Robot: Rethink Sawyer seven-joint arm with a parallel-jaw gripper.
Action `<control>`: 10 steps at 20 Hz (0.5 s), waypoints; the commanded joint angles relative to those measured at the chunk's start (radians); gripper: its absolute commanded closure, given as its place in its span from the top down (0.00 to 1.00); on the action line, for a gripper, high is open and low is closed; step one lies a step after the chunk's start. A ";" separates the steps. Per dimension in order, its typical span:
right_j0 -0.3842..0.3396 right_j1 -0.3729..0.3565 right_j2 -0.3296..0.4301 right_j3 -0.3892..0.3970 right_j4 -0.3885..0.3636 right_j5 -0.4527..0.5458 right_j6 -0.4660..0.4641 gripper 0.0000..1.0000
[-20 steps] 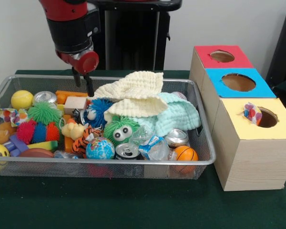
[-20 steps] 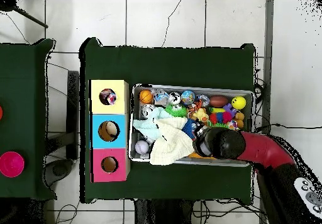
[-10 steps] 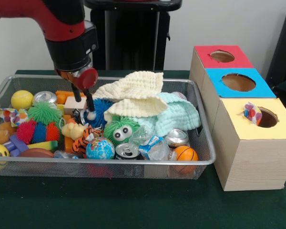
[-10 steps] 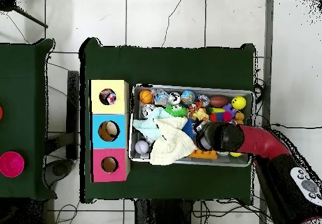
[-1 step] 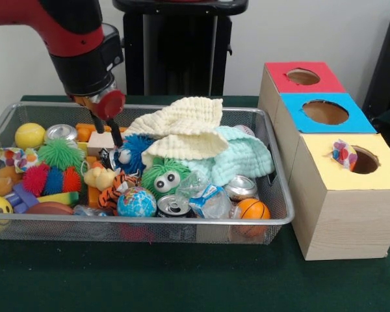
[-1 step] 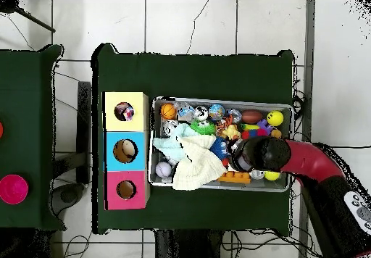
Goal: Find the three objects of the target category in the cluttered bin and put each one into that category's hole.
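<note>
Just above the far left part of the silver wire-mesh bin (image 5: 273, 195), the red and black gripper (image 5: 107, 132) hangs with its two thin black fingers (image 5: 116, 133) a little apart and nothing between them; their tips point down at a pale wooden block (image 5: 102, 142) and seem to stop just short of it, though the front view does not settle that. Right of the block lies a blue spiky ball (image 5: 138, 149), and right of that a cream knitted cloth (image 5: 182, 127) is heaped over a mint green cloth (image 5: 244, 156). A green fuzzy ball with big eyes (image 5: 162, 179), a globe-printed ball (image 5: 136, 202), an orange basketball (image 5: 252, 209) and a silver drink can (image 5: 174, 206) crowd the near side. To the right of the bin stand three wooden boxes in a row, the yellow-topped box (image 5: 351, 195) nearest, then the blue-topped box (image 5: 322, 114) and the red-topped box (image 5: 299, 78), each with a round hole. A small multicoloured ball (image 5: 343, 155) sits at the rim of the yellow hole.
</note>
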 commanded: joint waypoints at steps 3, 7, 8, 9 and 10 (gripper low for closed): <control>-0.050 -0.068 0.095 -0.076 -0.009 0.204 -0.363 1.00; -0.065 -0.069 0.104 -0.078 -0.035 0.186 -0.355 1.00; -0.068 -0.063 0.106 -0.085 -0.046 0.176 -0.357 1.00; -0.068 -0.053 0.108 -0.100 -0.053 0.178 -0.362 1.00; -0.068 -0.043 0.111 -0.115 -0.059 0.180 -0.367 1.00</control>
